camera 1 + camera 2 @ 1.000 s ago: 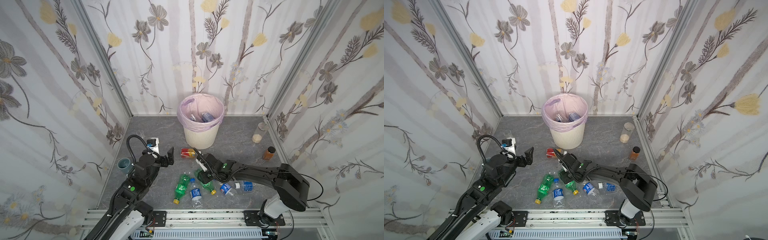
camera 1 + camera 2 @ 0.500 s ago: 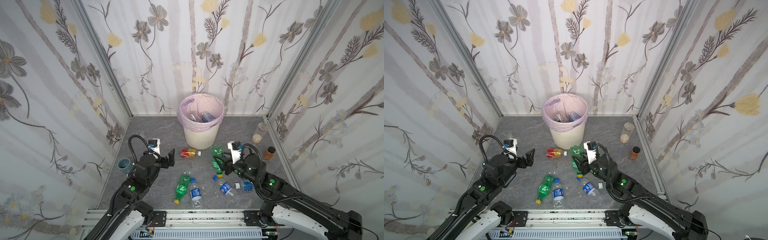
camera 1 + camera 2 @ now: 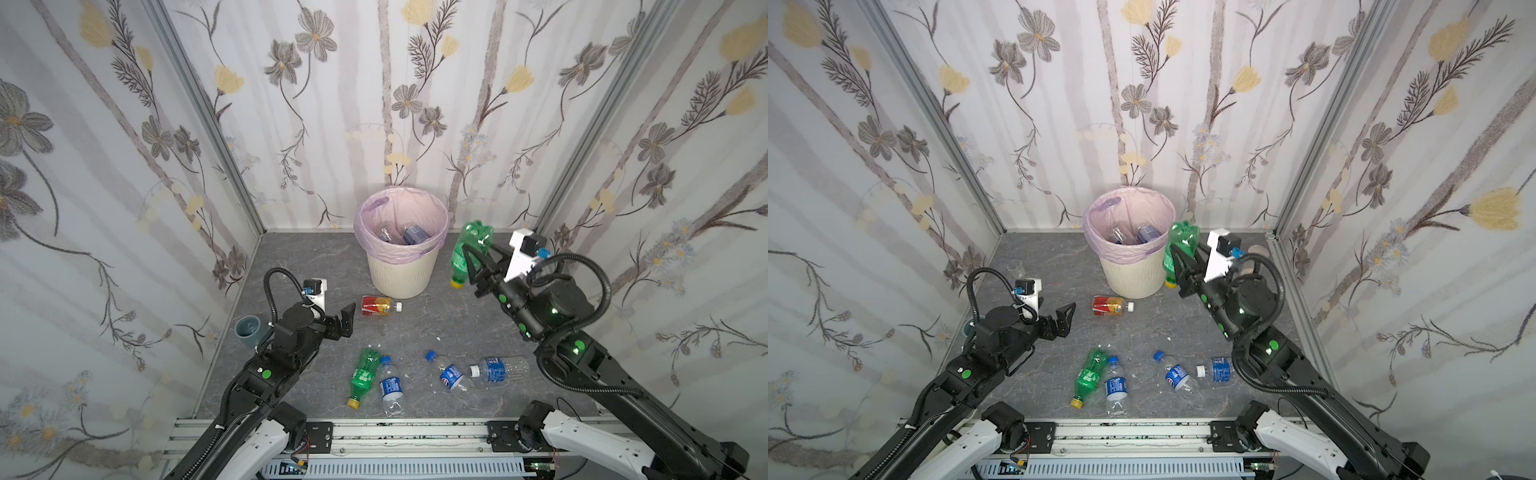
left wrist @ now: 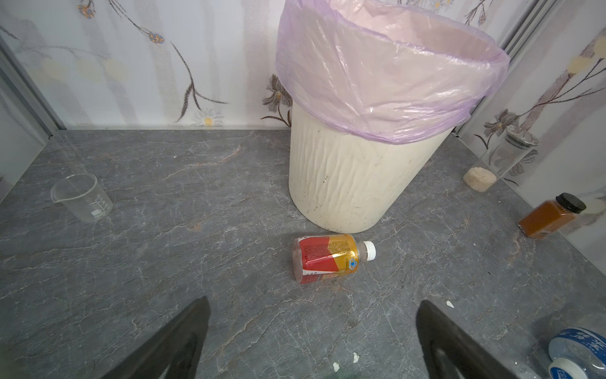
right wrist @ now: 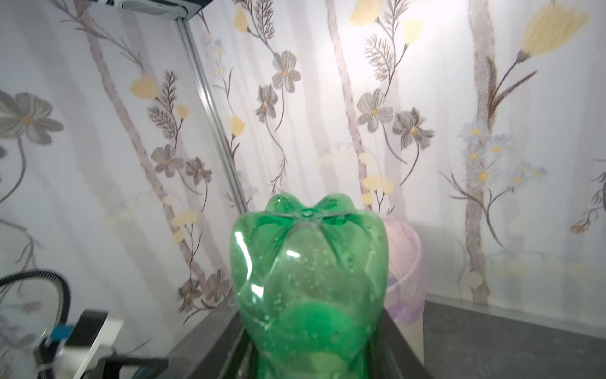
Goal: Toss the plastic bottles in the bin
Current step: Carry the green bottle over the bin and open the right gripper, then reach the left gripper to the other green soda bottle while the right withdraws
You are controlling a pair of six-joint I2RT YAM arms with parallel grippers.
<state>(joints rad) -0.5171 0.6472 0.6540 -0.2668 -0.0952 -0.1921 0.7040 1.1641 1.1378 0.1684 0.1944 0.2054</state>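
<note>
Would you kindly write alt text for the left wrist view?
A red-and-yellow bottle lies on its side in front of a cream bin lined with a lilac bag. A clear beaker, a grain jar and an amber jar stand apart.

Your grey marbled bench [image 3: 307, 266] carries: bin [image 3: 401, 270] at back; red-and-yellow bottle [image 3: 376, 306] before it; green bottle [image 3: 363, 376] and three clear blue-labelled bottles [image 3: 390, 386] [image 3: 451, 376] [image 3: 496, 368] lying near the front; grey-blue cup [image 3: 248, 331], beaker [image 4: 83, 197], grain jar [image 4: 498, 160], amber jar [image 4: 551, 215] at the edges.

In the right wrist view the green bottle [image 5: 308, 288] runs off the edge, its cap end unseen, and covers most of the blurred bin [image 5: 405, 272]. In the left wrist view a blue-labelled bottle [image 4: 580, 354] is cut off at the edge.
</note>
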